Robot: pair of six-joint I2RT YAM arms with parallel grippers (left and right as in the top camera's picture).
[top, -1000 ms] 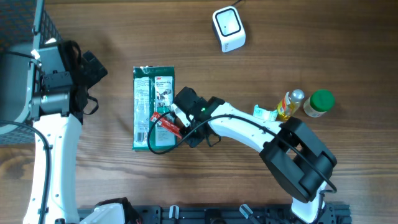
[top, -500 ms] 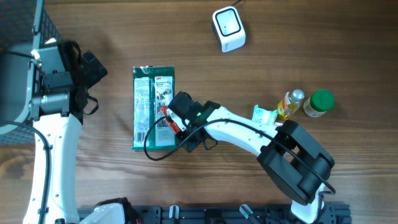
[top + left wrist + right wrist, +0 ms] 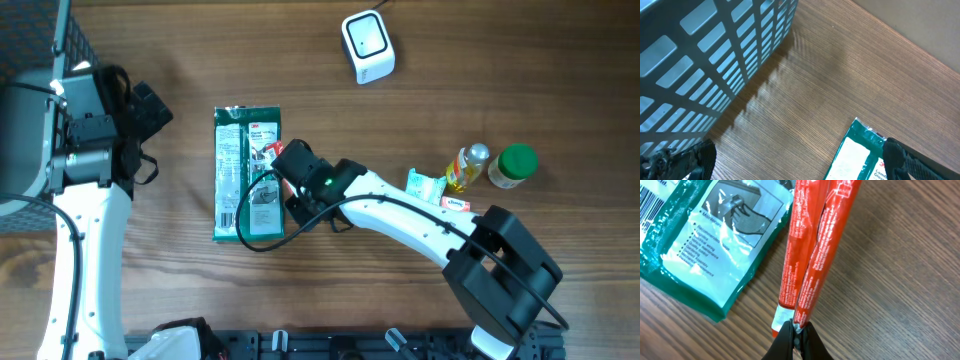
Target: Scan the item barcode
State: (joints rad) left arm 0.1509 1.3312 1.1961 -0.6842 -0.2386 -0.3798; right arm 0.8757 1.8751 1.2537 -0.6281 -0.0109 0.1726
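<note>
My right gripper (image 3: 796, 330) is pinched tight on one end of the long red foil stick packet (image 3: 812, 255); the packet runs straight out from the fingertips over the brown wooden table (image 3: 500, 80), just beside the right edge of the flat green plastic pouch (image 3: 705, 245); I cannot tell whether it is lifted clear; the white box-shaped scanner (image 3: 367, 46) sits well apart, far and to the right. My left gripper (image 3: 796, 150) stands spread wide with nothing in it, beside the grey slotted basket (image 3: 700, 50).
</note>
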